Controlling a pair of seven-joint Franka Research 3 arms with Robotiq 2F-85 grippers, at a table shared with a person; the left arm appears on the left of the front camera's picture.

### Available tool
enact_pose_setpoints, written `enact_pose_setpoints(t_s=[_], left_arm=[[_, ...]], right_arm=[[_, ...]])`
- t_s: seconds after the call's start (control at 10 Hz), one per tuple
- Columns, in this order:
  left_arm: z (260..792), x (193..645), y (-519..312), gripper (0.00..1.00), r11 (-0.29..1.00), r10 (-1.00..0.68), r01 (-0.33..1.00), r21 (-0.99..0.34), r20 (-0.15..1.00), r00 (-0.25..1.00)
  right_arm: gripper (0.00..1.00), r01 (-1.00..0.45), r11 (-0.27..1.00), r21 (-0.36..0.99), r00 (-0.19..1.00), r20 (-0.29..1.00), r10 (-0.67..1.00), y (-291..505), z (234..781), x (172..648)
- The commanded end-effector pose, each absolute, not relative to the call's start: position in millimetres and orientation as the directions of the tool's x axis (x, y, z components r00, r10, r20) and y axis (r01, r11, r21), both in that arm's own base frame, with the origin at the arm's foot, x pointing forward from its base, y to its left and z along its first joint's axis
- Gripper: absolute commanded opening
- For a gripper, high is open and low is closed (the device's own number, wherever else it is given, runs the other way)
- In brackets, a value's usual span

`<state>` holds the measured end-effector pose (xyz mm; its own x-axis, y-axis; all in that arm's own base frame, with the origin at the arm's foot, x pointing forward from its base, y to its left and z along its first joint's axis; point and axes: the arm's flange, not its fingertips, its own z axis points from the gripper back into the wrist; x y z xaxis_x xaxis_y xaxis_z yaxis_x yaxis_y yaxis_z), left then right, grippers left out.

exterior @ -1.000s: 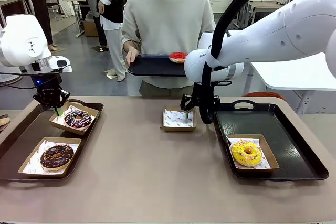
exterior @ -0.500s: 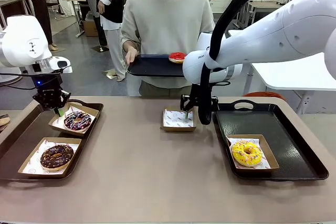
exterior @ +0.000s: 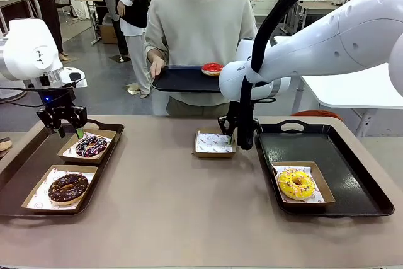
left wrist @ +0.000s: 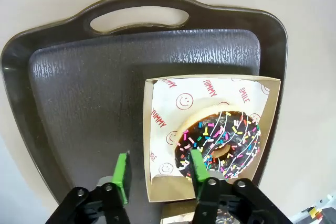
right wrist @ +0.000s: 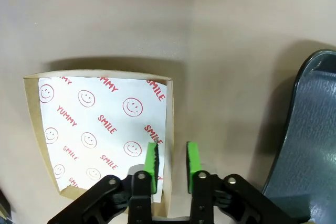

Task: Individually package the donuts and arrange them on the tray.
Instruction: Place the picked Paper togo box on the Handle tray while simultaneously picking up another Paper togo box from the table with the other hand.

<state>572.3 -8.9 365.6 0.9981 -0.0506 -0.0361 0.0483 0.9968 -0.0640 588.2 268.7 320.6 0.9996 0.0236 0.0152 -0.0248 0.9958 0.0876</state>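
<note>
Left pincer: open, hovering above the far box on the left tray; its green pads straddle that box's edge in the wrist view.
Dark sprinkled donut: in that far box, free of the pincer.
Chocolate donut: in the near box on the left tray.
Right pincer: pads still apart, closing on the side wall of the empty paper-lined box on the desk, beside the right tray.
Yellow donut: boxed on the right tray.
Red donut: on a tray held by the person's hand.
</note>
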Motion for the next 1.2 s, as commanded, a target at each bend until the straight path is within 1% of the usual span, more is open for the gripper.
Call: enact_pose_setpoints(t_s=[0.0,0.1,0.3,0.4,0.5,0.6,0.7,0.8,0.9,1.0,1.1], left_arm=[[369.3,575.6,-10.7,0.93,0.997,-0.031,0.028,-0.065,-0.045,0.998],[370.8,575.5,-10.2,1.0,0.997,-0.033,0.029,-0.072,-0.048,0.998],[372.9,575.6,-9.9,1.0,0.996,-0.036,0.031,-0.084,-0.053,0.998],[375.0,574.4,-9.0,0.96,0.995,-0.039,0.033,-0.098,-0.056,0.998],[380.2,568.3,-5.9,1.0,0.99,-0.059,0.049,-0.133,-0.074,0.995],[392.8,557.5,2.0,1.0,0.977,-0.083,0.061,-0.205,-0.102,0.991],[409.1,542.2,13.1,1.0,0.945,-0.104,0.064,-0.321,-0.11,0.989],[429.2,522.5,32.2,1.0,0.885,-0.108,0.046,-0.462,-0.108,0.988],[443.0,505.0,55.5,1.0,0.831,-0.091,0.017,-0.557,-0.105,0.99],[454.6,483.9,80.3,1.0,0.771,-0.077,0.012,-0.636,-0.075,0.994],[463.9,458.8,102.4,1.0,0.686,-0.093,0.034,-0.727,-0.041,0.995]], right_arm=[[0.0,-0.017,0.996,0.087,1.0,0.024,0.015,266.2,316.5,587.3],[0.0,-0.014,0.996,0.088,1.0,0.022,0.013,265.2,317.1,588.1],[0.0,-0.015,0.996,0.093,1.0,0.024,0.013,264.9,319.8,589.1],[0.0,-0.023,0.994,0.106,0.999,0.026,0.02,266.6,324.1,588.4],[0.0,-0.04,0.989,0.139,0.999,0.006,0.04,268.2,338.8,585.9],[0.0,-0.07,0.985,0.156,0.997,0.043,0.064,270.7,363.4,579.5],[0.0,-0.096,0.981,0.167,0.995,0.056,0.088,271.3,387.0,574.5],[0.0,-0.103,0.979,0.175,0.992,0.085,0.089,269.7,411.6,573.2],[0.0,-0.096,0.98,0.176,0.992,0.097,0.08,266.6,429.6,574.6],[0.0,-0.087,0.981,0.173,0.992,0.104,0.07,263.9,443.3,576.8],[0.0,-0.079,0.982,0.172,0.994,0.092,0.064,261.7,453.3,580.2]])
